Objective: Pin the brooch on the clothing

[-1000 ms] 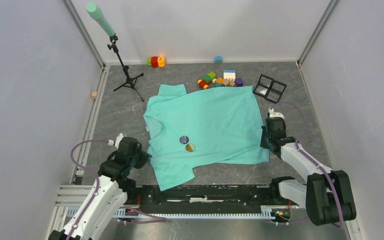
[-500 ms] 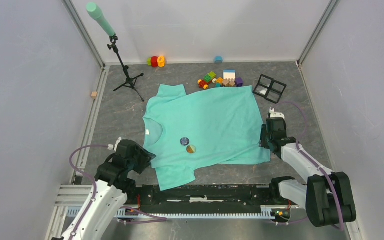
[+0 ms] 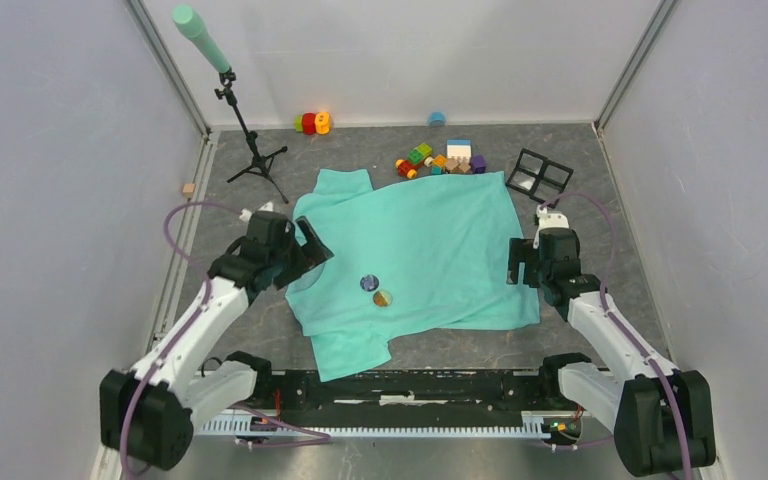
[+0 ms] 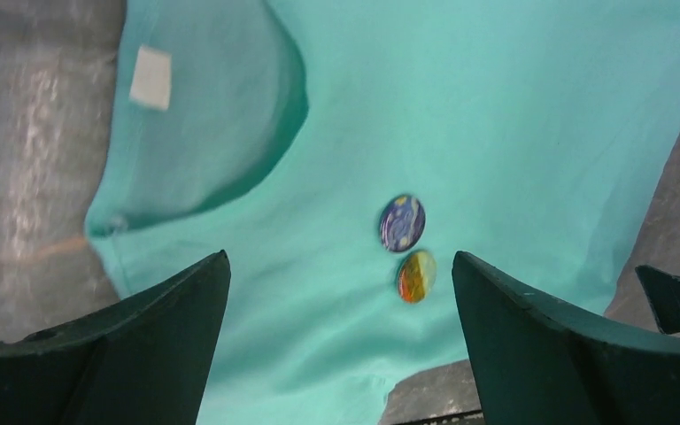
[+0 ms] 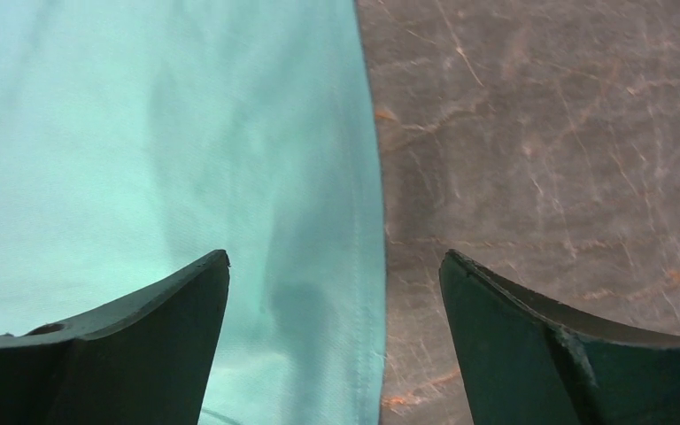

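**Brooch job: shirt laid out, pinning not confirmed**

Top cam: the T-shirt [image 3: 430, 230] is spread flat mid-table [image 3: 250, 215], with the neck toward my left arm. Two round pins sit on the chest just beside each other, a blue brooch [image 3: 368, 282] and an orange brooch [image 3: 382, 297]. My left gripper [image 3: 310, 262] hangs over the collar and my right gripper [image 3: 516, 268] sits at the hem on the far side. Neither one has hold of anything.

Left wrist cam: the jaws are spread wide with nothing between them. It looks at a slant down on the blue brooch [image 4: 402, 222] and the orange brooch [image 4: 416, 275], both below the neckline. Honestly can't tell from here whether either pin goes through the cloth or just lies on top.

Right wrist cam: these jaws are also wide apart and empty. They straddle the hem, with the T-shirt [image 5: 142, 133] on one side and bare table [image 5: 540, 133] on the other.

My read is that the flattening part looks done. The actual fastening is either finished or entirely left to do, and these views don't settle it.
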Available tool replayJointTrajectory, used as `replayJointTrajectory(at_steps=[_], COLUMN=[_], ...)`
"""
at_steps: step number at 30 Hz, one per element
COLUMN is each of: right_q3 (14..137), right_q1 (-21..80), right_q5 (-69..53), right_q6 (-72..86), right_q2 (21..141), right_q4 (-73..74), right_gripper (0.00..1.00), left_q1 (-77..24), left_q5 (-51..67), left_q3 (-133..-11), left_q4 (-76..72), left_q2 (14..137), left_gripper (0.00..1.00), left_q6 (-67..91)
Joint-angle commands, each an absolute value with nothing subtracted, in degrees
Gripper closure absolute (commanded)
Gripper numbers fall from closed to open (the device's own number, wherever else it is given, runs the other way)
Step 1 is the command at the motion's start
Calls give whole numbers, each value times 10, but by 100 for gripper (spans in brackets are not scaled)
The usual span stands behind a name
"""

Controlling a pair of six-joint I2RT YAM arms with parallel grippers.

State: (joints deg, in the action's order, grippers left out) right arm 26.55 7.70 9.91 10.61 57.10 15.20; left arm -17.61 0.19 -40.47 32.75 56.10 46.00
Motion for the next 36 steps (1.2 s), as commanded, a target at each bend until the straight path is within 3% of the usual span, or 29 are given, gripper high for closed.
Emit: replayJointTrajectory(at_steps=[1,11,22,29,36], right_q3=[291,288,287,292,320], right_q1=[75,75,75,75,75], right_q5=[21,2,30,64,120], right_q6=[86,93,95,95,62], right_q2=[584,625,596,558,491], right_q4=[86,43,55,65,72], right_gripper=[6,5,4,2,2], left_q1=[-165,-135,-110,-110,-111], left_q5=[24,32,23,21,18], left_q3=[-459,-505,-580,-571,-583], left_q4=[196,72,61,81,149], left_q2=[667,899,1013,944,766], left_gripper=[0,0,0,0,0], left_q6=[361,342,313,302,248])
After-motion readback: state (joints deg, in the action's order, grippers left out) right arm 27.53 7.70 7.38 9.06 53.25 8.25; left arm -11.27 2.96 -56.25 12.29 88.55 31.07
